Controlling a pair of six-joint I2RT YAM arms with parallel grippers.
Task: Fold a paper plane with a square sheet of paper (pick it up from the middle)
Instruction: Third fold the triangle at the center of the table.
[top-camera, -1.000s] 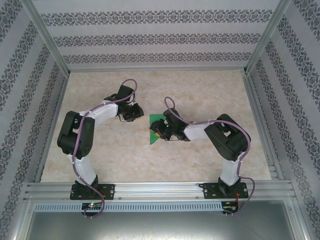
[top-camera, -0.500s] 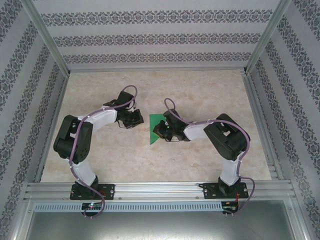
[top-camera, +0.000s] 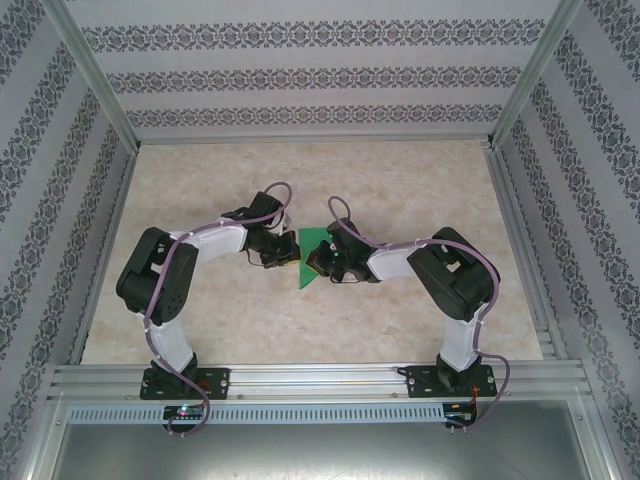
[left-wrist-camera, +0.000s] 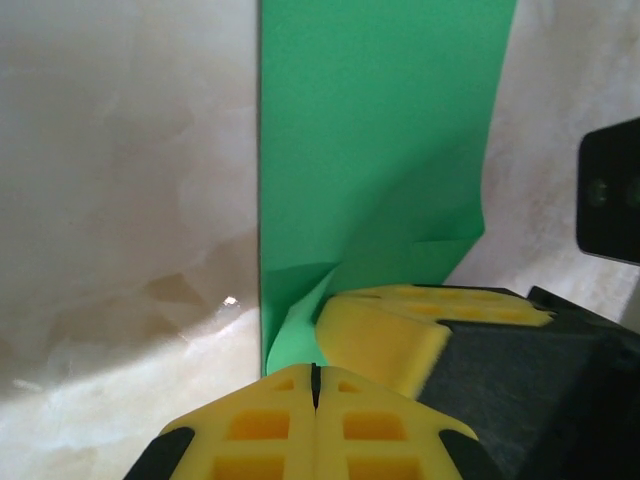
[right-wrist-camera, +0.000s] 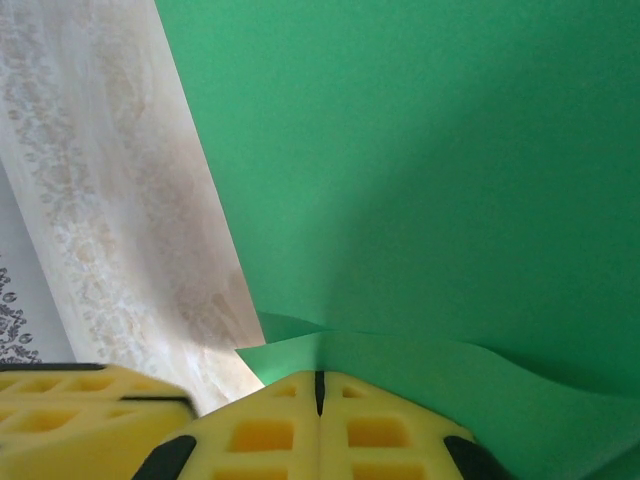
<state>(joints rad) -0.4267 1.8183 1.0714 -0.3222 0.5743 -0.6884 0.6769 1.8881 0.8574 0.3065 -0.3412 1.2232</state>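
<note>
left claw (top-camera: 284, 256) has swung in from left to square sheet of paper (top-camera: 304, 276), centre of worktop (top-camera: 400, 180); pads pressed together at its edge, hold unclear. right claw (right-wrist-camera: 320, 388) closed, pinching sheet; two-claw fold judged next.

Left arm (top-camera: 165, 290): my white links between bulky black joint housings, a purple cable running along the outside.
Right arm (top-camera: 455, 285): same white and black, my purple cable looping over the wrist.
Bases (top-camera: 185, 380): black plates on my aluminium rail (top-camera: 320, 378).
Left gripper (left-wrist-camera: 315, 372): yellow pads with square moulded pockets, black shoulders.
Right gripper (right-wrist-camera: 320, 378): matching yellow pocketed pads, black corners.
</note>
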